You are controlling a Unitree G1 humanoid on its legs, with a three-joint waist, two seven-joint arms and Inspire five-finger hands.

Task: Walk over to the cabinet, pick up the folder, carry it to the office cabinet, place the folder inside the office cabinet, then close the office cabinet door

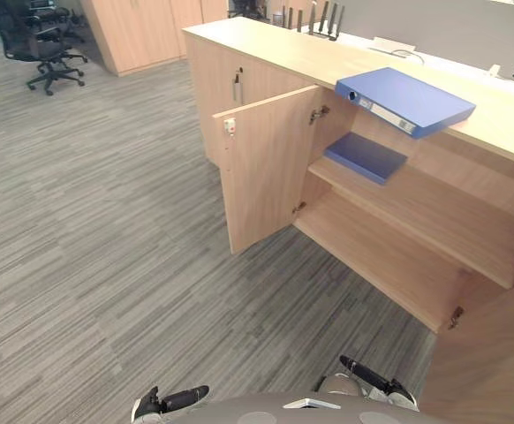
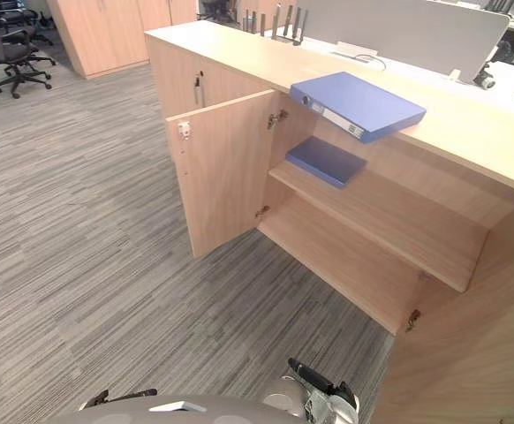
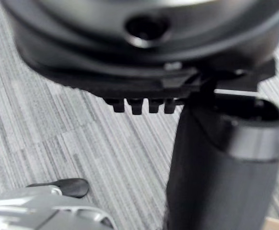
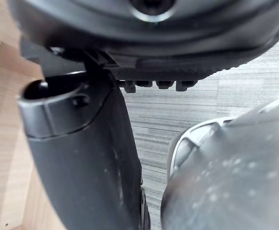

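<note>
left eye view: approach step.
blue ring-binder folder (image 1: 405, 100) overhangs pale wooden cabinet (image 1: 270, 51) far right; left hand (image 1: 170, 401), right hand (image 1: 369, 375) near, fingers relaxed, empty; next: close in, reach.

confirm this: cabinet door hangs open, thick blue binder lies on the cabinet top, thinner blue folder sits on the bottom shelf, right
Not quite. The left eye view shows the thinner blue folder on the upper shelf, not the bottom one. The cabinet door does hang open, and the thick blue binder lies on the cabinet top.
</note>
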